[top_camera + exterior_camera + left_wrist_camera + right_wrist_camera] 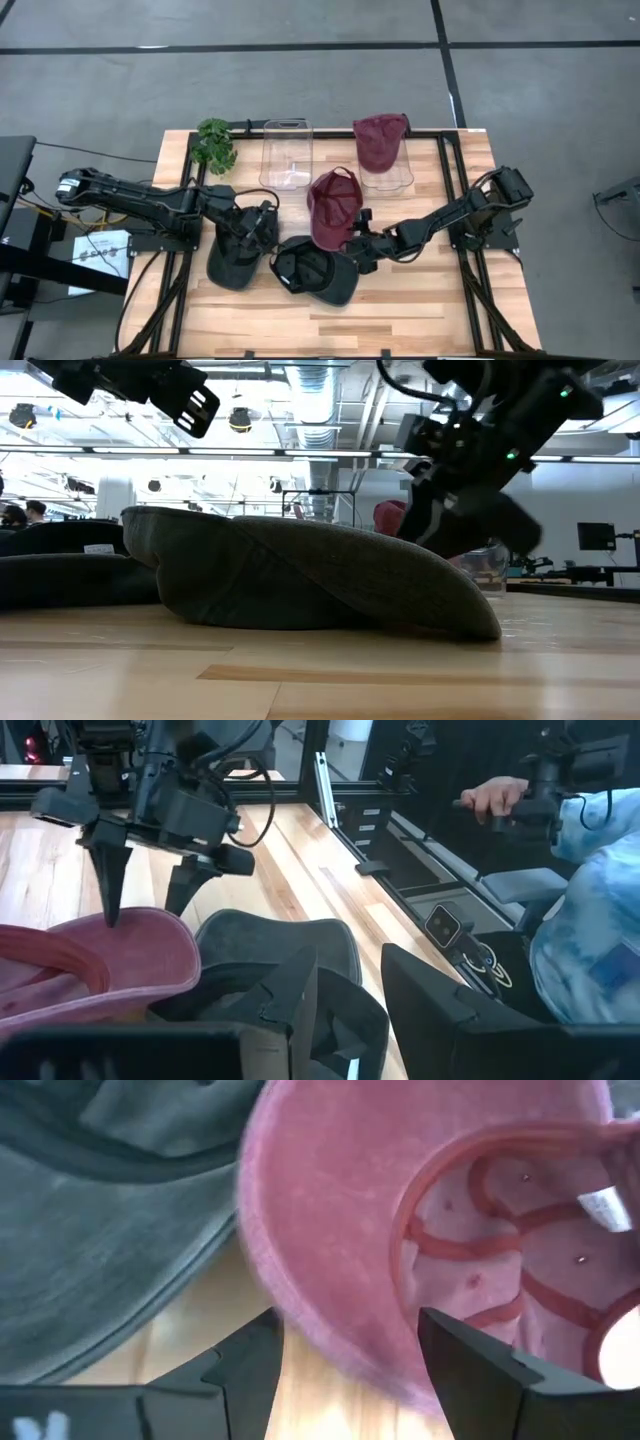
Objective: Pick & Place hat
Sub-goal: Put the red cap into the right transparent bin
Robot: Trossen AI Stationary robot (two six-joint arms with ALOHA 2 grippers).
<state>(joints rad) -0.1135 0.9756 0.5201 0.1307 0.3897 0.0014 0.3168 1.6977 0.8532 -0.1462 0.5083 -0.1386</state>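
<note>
Left gripper (262, 222), jaws parted, over dark grey cloth cap (237, 255); second dark grey cap (318, 272) at its 3 o'clock; upturned maroon cloth cap (334, 207) at table centre, brim between right gripper's (352, 243) open fingers.

Wooden table (400, 310) with caps, clear bins (287, 152), plant (214, 143)

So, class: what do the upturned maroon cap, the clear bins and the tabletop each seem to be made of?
Maroon cap: probably soft brushed cloth, matte, with stitched seam tape showing inside.
Clear bins: likely hard plastic; glossy, and you see through the walls.
Tabletop: looks like pale wood planks, with grain lines and a light sheen.
</note>
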